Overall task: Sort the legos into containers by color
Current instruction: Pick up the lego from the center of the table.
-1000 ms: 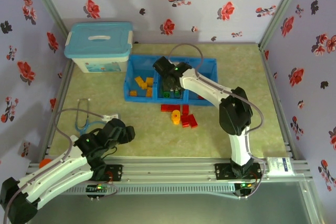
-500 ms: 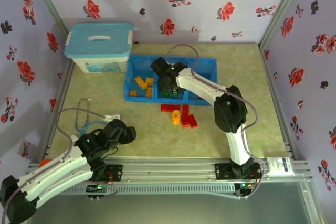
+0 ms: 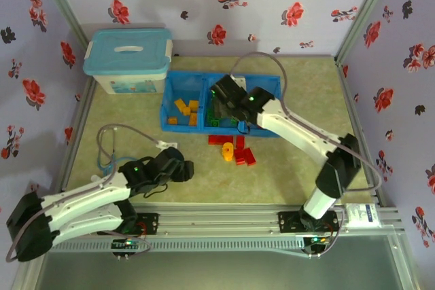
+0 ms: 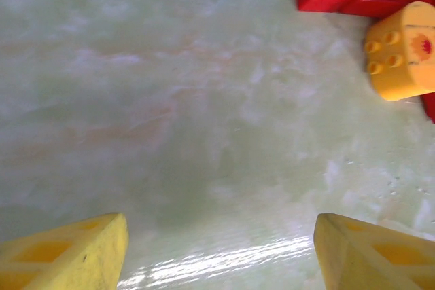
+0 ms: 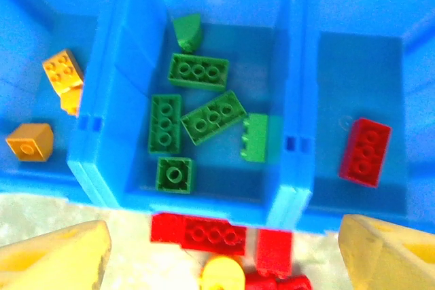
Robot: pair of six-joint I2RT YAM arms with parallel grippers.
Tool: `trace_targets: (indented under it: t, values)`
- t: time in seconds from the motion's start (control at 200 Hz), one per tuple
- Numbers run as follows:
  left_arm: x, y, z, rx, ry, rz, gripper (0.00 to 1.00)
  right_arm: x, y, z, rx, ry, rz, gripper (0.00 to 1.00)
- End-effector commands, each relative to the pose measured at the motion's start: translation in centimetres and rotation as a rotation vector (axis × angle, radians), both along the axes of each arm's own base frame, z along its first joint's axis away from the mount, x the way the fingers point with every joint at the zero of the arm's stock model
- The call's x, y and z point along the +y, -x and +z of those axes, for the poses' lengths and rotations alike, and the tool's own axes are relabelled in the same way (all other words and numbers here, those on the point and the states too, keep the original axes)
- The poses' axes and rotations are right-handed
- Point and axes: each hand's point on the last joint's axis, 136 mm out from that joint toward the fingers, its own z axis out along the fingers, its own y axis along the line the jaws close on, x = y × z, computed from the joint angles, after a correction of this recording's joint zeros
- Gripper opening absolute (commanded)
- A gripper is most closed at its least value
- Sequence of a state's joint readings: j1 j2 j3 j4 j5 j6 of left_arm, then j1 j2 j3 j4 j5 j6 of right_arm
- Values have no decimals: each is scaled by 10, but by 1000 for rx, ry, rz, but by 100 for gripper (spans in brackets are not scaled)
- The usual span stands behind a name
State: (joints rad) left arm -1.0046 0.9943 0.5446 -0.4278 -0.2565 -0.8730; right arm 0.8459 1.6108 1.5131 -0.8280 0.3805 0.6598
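On the bench (image 4: 170, 100), the blue tray (image 5: 112, 140) holds, in the left compartment (image 5: 27, 93), orange-yellow legos (image 5: 62, 73); in the middle compartment (image 5: 251, 52), six green legos (image 5: 197, 73); in the right compartment (image 5: 353, 66), one red lego (image 5: 365, 152). The loose red legos (image 5: 204, 232) lie just before the tray. Low over bare bench, the left claw (image 4: 217, 249) is released and empty. Above the tray's near wall, the right claw (image 5: 224, 236) is released and empty.

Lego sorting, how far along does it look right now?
Done: green bricks lie in the middle compartment, orange ones in the left, one red brick in the right. In hand: nothing; left gripper and right gripper are open. Left: loose red bricks and one yellow brick on the table.
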Motion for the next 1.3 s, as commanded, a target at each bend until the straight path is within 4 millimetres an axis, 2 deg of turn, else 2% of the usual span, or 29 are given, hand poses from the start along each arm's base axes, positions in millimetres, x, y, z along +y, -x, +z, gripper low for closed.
trace_targets:
  t: [0.0, 0.28, 0.485, 0.625, 0.835, 0.95, 1.085, 1.295]
  values:
    - [-40, -14, 16, -37, 31, -72, 73, -20, 15, -3, -33, -47, -61, 87]
    - [-114, -34, -4, 42, -39, -180, 74, -91, 71, -45, -24, -102, -180, 87]
    - [-144, -48, -20, 69, -95, -222, 74, -122, 100, -67, -19, -161, -227, 87]
    - [-150, -57, -33, 92, -150, -228, 74, -133, 112, -74, -20, -211, -250, 87]
    - [-155, -69, -39, 99, -166, -222, 72, -140, 120, -86, -10, -239, -265, 86]
    - [-155, -73, -44, 105, -178, -214, 66, -138, 121, -87, -5, -245, -260, 86]
    - [-150, -73, -48, 106, -189, -197, 54, -136, 121, -84, -6, -254, -255, 85]
    - [-141, -68, -54, 116, -192, -178, 47, -134, 121, -81, -8, -257, -253, 85]
